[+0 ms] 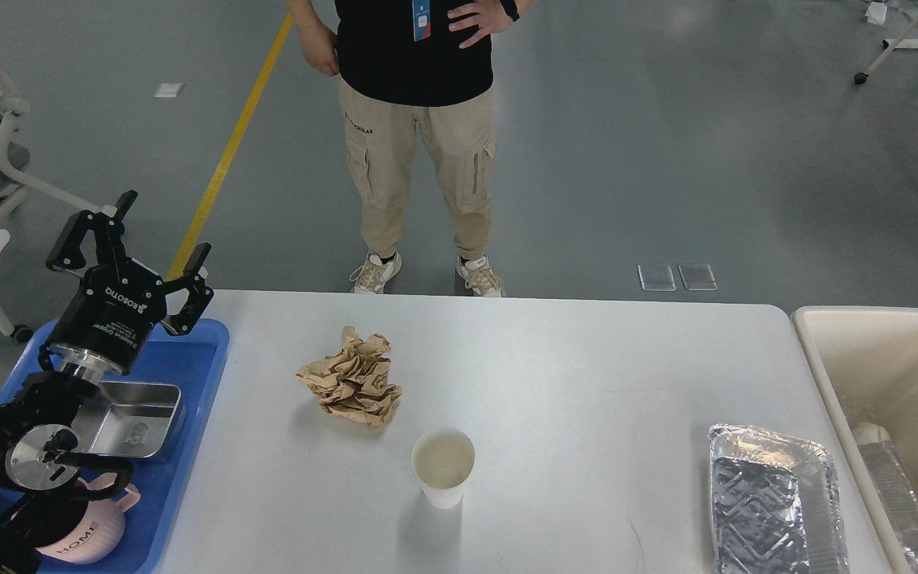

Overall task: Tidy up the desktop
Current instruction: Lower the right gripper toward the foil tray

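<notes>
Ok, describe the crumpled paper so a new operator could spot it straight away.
Start at the white desktop, between the blue tray on its left and the beige bin on its right. Left of centre lies the crumpled paper, behind the white paper cup. It is the only brown, wrinkled thing; the foil tray is shiny silver.

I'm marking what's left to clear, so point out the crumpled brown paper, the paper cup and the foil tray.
crumpled brown paper (351,379), head view, middle of the wad.
paper cup (443,466), head view, inside of its open mouth.
foil tray (774,498), head view, its embossed bottom.
</notes>
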Available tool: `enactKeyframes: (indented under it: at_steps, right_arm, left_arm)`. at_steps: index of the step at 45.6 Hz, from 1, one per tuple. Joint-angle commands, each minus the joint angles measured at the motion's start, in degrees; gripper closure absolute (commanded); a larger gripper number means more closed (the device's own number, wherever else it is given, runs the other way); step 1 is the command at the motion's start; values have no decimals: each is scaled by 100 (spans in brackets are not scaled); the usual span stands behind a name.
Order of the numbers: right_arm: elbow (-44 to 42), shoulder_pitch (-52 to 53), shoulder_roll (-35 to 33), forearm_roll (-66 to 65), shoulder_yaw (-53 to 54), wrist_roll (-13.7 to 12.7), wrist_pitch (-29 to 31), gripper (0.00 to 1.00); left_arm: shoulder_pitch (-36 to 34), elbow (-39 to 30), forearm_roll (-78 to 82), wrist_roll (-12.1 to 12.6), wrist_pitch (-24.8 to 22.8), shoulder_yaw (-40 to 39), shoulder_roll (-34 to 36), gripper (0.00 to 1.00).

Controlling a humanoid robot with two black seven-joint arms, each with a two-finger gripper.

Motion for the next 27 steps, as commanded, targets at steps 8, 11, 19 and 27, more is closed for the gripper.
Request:
enactKeyframes:
  at_steps: [8,11,19,27]
  right_arm:
    - [-44,-9,439,-559,-430,-6,0,0]
    - [-53,-9,562,-647,-509,-6,-9,0]
    - [-53,-9,773,-814,-1167,-6,-140,0]
    - [-26,-9,905,-744,-1791,-15,-571,0]
  left_arm:
    - [35,-45,26,0,-127,43,36,3]
    - [44,-45,26,0,-145,34,27,3]
    - [44,-45,26,0,-92,43,-8,3]
    - [35,-45,26,9,-84,52,9,3]
